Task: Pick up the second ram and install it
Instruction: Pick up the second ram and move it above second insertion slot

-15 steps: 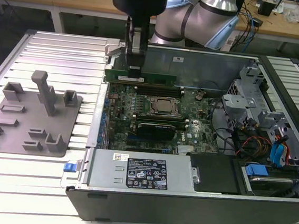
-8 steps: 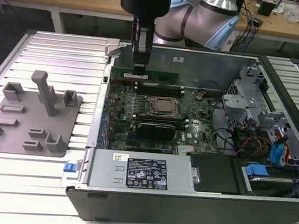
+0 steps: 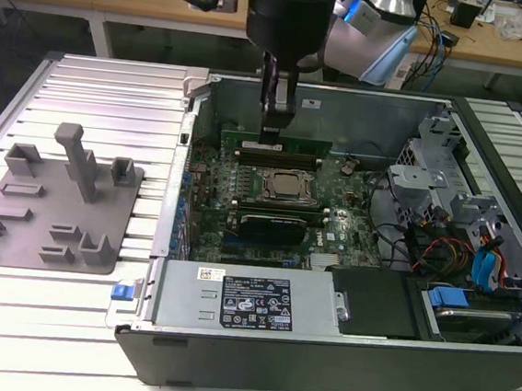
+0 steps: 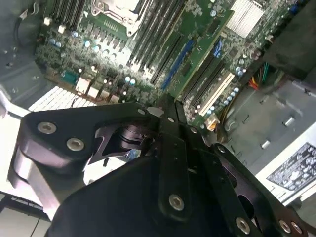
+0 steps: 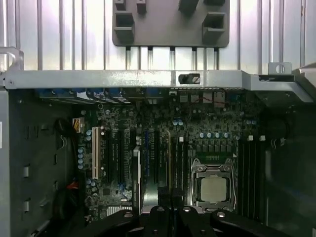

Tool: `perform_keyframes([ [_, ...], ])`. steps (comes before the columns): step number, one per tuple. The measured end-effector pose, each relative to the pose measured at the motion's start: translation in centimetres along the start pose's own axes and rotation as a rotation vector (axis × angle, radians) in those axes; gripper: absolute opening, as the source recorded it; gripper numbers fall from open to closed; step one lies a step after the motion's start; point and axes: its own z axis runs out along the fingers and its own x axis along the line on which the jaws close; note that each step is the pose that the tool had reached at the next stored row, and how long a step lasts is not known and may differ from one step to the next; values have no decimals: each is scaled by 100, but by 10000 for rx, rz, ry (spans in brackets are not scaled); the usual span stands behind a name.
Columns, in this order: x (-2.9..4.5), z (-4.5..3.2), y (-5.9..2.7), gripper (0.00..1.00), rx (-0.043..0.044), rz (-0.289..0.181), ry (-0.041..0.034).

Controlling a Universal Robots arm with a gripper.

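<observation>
Green second ram [image 3: 307, 147] just beneath pincer [image 3: 275, 130]

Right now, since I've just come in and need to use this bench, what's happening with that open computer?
The robot arm's gripper is lowered inside the open computer case, right at the top edge of the second ram, a green stick standing on edge along the slots just beyond the processor in the exterior view. Whether it is fully seated cannot be told.

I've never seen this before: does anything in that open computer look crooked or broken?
Nothing stands out. The second ram sits level beneath the gripper, and no damage shows on the motherboard.
</observation>
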Motion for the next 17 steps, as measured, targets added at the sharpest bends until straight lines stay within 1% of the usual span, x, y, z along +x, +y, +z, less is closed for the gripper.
perform_keyframes([
  [3, -8, 57, -48, 9, -30, 10, 0],
  [4, -15, 108, -64, 9, -55, 32, 1],
  [7, -30, 183, -80, 9, -95, 71, 2],
  [8, -41, 221, -88, 9, -116, 93, 0],
  [10, -54, 262, -98, 9, -142, 113, -1],
  [14, -106, 417, -133, 9, -246, 166, 2],
  [16, -112, 456, -143, 9, -268, 175, 0],
  [17, -115, 496, -158, 9, -292, 185, 1],
])
